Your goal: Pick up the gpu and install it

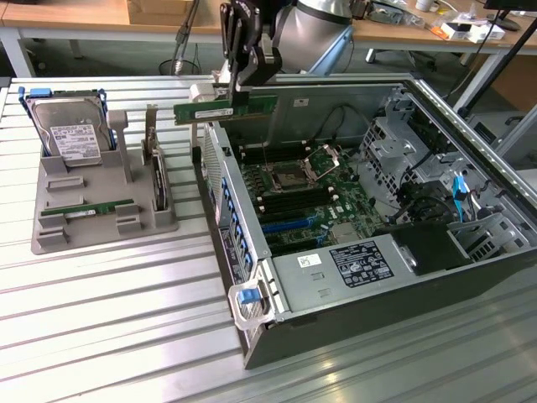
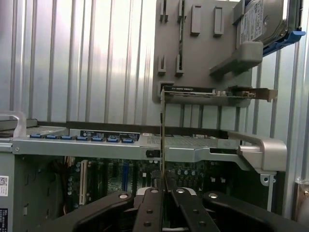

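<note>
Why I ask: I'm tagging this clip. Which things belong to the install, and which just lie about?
Job: green memory stick, held in the shut jaws; open computer case; its motherboard.
Lying about: hard drive, dark card and another green stick, all in the grey holder.

1. Ribbed aluminium tabletop (image 1: 109, 319) spans the foreground, bright glare on its slats.
2. Wooden desks (image 1: 84, 13) on pale metal legs stand behind it.
3. Grey floor (image 1: 109, 54) shows beneath those desks.

hand (image 1: 242, 91) gripping memory stick (image 1: 201, 111), above open case (image 1: 377, 329)
</note>
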`<state>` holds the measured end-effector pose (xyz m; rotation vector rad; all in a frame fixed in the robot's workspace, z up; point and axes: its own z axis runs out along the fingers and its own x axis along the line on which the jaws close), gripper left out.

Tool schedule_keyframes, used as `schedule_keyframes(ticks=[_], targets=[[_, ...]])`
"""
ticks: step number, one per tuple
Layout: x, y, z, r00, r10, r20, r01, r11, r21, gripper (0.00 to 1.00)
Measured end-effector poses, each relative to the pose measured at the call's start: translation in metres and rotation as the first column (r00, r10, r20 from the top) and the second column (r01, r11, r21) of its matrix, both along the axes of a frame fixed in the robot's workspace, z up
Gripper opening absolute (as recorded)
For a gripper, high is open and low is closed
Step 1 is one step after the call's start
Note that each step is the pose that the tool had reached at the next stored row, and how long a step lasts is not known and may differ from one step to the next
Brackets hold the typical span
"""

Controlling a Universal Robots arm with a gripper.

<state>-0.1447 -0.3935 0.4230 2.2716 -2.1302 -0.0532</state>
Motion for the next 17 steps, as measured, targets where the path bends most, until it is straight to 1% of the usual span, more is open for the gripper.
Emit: schedule_keyframes(ticks=[17], targets=[[0.018,0.0000,0.0000,1.0000,0.000,0.0000,0.000,1.0000,0.0000,0.13]])
